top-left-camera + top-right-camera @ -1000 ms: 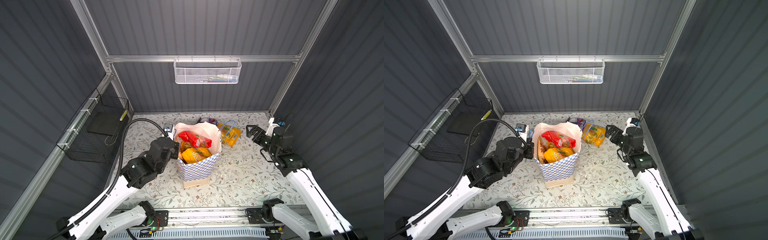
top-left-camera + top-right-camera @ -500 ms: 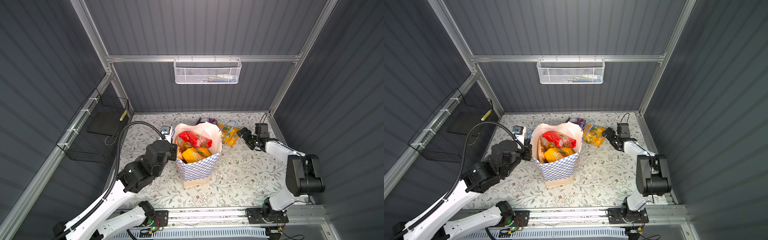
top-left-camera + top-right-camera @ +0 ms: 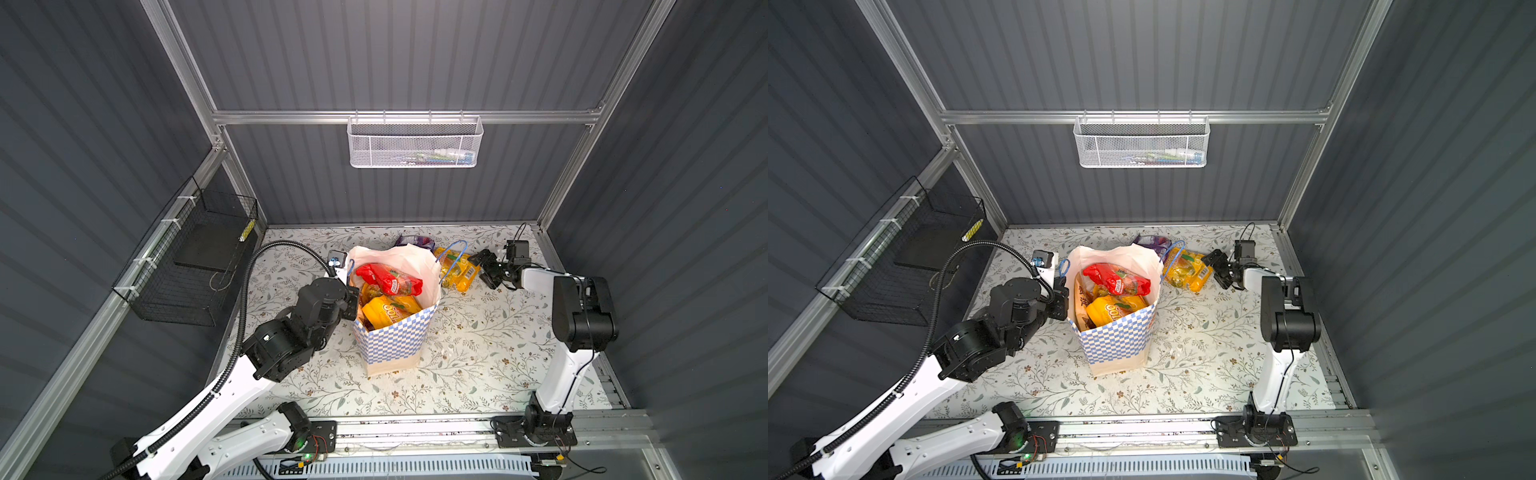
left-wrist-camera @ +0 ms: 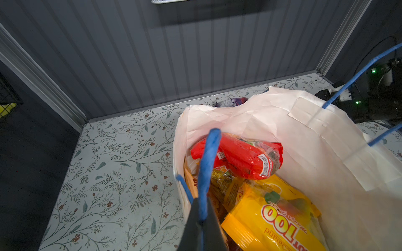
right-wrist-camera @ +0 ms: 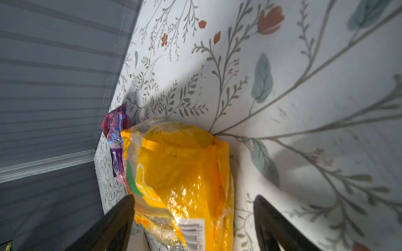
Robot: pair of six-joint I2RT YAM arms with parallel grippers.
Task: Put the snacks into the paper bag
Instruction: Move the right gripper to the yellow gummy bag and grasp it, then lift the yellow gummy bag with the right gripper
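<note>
The left gripper (image 4: pixel 201 217) is pinching the bag's blue handle (image 4: pixel 208 165) tight at the bag's 9 o'clock rim, which seems to be steadying the mouth. The bag (image 3: pixel 395 345) is standing upright mid-table and already carrying several snacks, with a red packet (image 3: pixel 388 280) lying on top. Two snacks are lying outside on the table (image 3: pixel 478 353). A yellow packet (image 5: pixel 180 165) is at the bag's 2 o'clock, just beside its wall, and a purple packet (image 3: pixel 412 241) is at 12 o'clock, behind it.

The right gripper (image 5: pixel 193 198) is reaching in low from 3 o'clock with its jaws wide, straddling the near end of the yellow packet. One finger is sitting at the packet's edge and the other is standing clear, so nothing is being gripped.

The step in hand looks like the pickup of the yellow packet. The next move is calling for the jaws to close firmly on that glossy end. Then comes a lift clearing the rim and the handle on that side, a carry toward 9 o'clock over the mouth, and a release.
</note>
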